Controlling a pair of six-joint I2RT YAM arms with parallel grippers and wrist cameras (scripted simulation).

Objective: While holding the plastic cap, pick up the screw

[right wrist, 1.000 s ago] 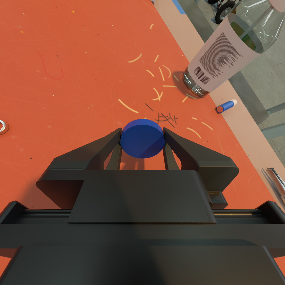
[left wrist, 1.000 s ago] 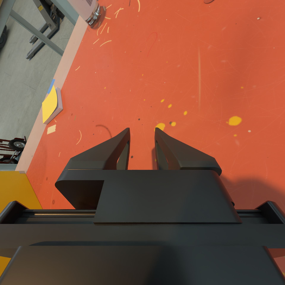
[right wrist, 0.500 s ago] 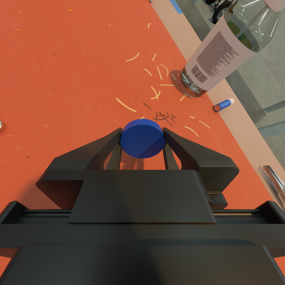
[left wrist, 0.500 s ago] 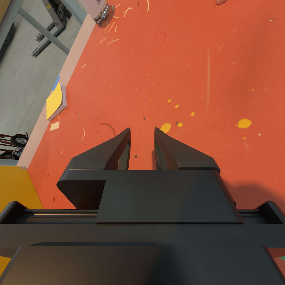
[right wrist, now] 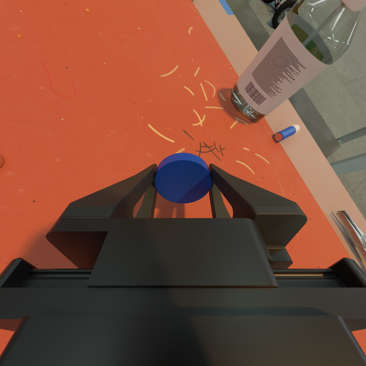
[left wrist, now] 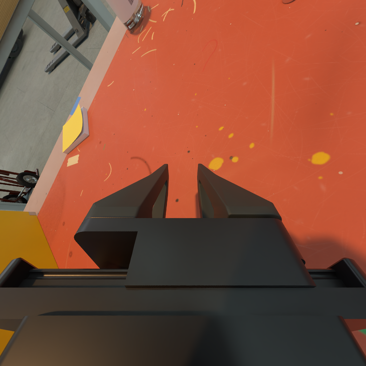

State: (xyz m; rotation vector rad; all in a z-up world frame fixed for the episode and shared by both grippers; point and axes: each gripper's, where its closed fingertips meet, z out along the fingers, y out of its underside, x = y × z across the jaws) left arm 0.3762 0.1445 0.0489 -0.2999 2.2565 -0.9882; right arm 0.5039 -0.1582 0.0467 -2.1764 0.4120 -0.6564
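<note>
My right gripper [right wrist: 182, 168] is shut on a round blue plastic cap [right wrist: 182, 181] and holds it just above the orange table [right wrist: 89, 118]. My left gripper [left wrist: 182, 166] is open with a narrow gap and holds nothing; it hangs over bare orange table [left wrist: 237, 89] with yellow paint spots. No screw shows in either view.
A clear labelled bottle [right wrist: 277, 79] stands at the table's edge, and also shows in the left wrist view [left wrist: 132, 13]. A small blue cylinder [right wrist: 286, 133] and a metal tool [right wrist: 354, 233] lie on the pale border. A yellow note pad [left wrist: 73, 130] lies at the edge.
The left wrist view has shifted so the bottle and pad sit further into view. In the right wrist view the table has slid left, and a metal ring at the left edge is almost gone.
</note>
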